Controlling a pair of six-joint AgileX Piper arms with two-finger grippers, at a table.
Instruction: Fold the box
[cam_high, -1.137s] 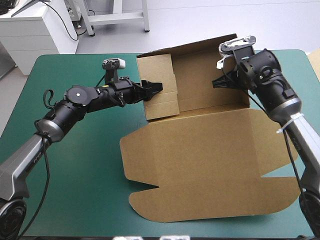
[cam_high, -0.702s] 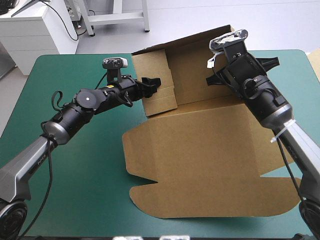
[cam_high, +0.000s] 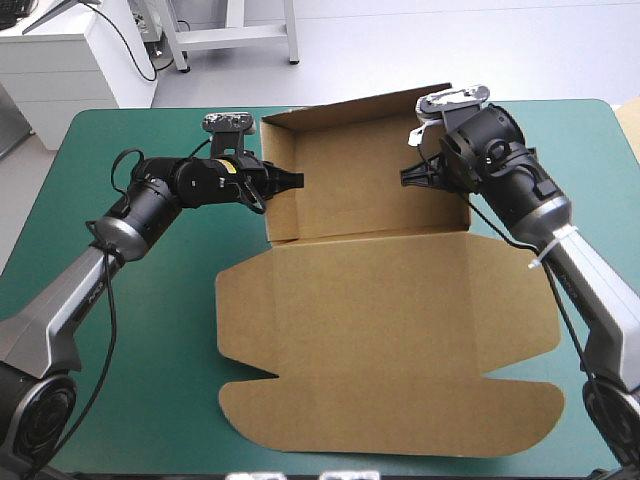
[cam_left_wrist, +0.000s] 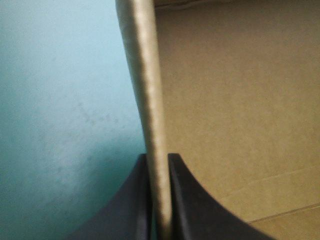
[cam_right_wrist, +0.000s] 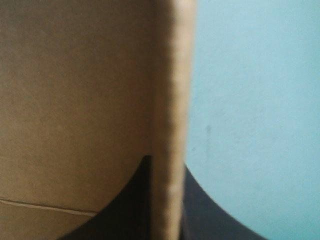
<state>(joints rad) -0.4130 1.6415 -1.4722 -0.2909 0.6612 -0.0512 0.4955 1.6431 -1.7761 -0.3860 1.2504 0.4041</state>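
Walls are the news: compared with just before, the left side wall (cam_left_wrist: 147, 75) of the box (cam_high: 390, 330) has been drawn outward from its inward lean and now stands close to upright, and the whole sheet has slid and turned a little toward the table's left edge, so the far section looks squarer. The box lies mid-table on the teal-green cover (cam_high: 150, 330), its back wall (cam_high: 350, 115) raised at the far side and the broad lid panel (cam_high: 390, 400) flat toward the near edge. The left gripper (cam_high: 296, 180) is pinched almost closed on the top edge of the left wall, board between its black fingers. The right gripper (cam_high: 405, 176) is likewise all but closed on the right side wall (cam_right_wrist: 172, 100), teal-green cover showing beyond it. I judge that the tray's three walls are now up but only held there, not locked. The next step likely calls for tucking the side flaps over so that they stay; letting go early could let either wall sag back.
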